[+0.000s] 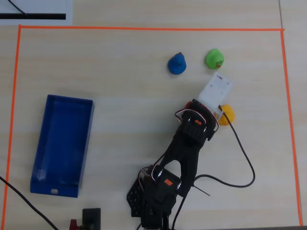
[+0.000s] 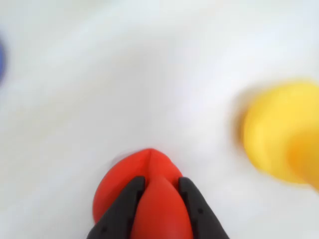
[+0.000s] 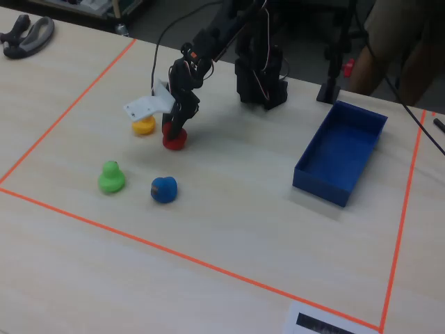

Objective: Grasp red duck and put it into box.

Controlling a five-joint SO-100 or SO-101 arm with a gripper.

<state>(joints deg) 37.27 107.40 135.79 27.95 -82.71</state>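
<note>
The black two-finger gripper [image 2: 158,191] pinches the small glossy red rubber duck [image 2: 149,191], fingers narrowly parted around its rounded body. It sits on pale wood-grain table [image 3: 229,229] inside orange tape lines [image 3: 174,254], the shallow blue plastic box [image 3: 342,154] well right in the fixed view.

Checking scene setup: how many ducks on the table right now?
4. Red duck between the gripper fingers, yellow duck just beside it, green duck and blue duck farther from the arm. Overhead view hides the red one under the arm.

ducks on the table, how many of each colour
red duck: 1
yellow duck: 1
green duck: 1
blue duck: 1
total: 4
</note>
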